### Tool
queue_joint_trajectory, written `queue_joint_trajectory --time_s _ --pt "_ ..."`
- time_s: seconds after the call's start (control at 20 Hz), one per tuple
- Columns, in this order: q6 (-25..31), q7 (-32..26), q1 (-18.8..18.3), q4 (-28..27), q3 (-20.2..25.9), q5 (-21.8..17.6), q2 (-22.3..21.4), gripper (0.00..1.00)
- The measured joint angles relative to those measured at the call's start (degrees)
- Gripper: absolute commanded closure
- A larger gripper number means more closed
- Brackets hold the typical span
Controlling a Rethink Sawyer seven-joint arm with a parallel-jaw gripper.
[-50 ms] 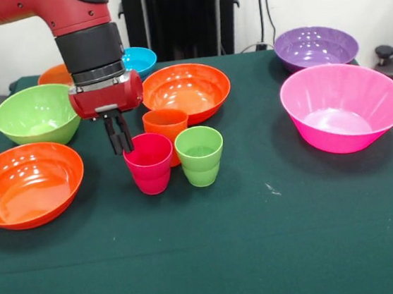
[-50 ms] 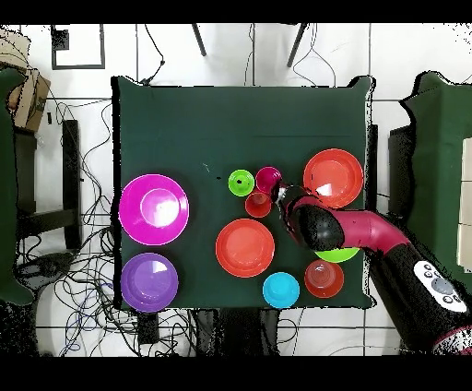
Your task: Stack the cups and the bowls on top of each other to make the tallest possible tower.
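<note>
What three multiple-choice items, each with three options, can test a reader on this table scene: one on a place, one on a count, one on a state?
1. Where does the gripper hang?
A. Beside the magenta-red cup
B. Inside the purple bowl
C. Over the pink bowl

2. How many small cups stand on the green cloth?
A. Two
B. Three
C. Five

3. What is the state of the three cups?
A. Stacked in one tower
B. Lying on their sides
C. Upright, each standing separately

Answers:
1. A: the front view shows the gripper low by that cup's rim, far from both big bowls.
2. B: the magenta-red cup, the orange cup and the light green cup are the only ones.
3. C: all three open mouths face up and none sits in another.
</note>
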Motion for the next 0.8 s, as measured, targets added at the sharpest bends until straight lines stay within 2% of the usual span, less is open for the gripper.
queue_joint_trajectory --time_s 0.1,0.15,0.8 --pt "0.0 0.0 0.0 0.1 -0.2 0.0 0.0 1.0" --pt "0.0 0.0 0.0 0.3 -0.6 0.0 0.0 0.0" --pt "0.0 0.0 -1.0 0.4 -0.5 1.2 0.1 0.0"
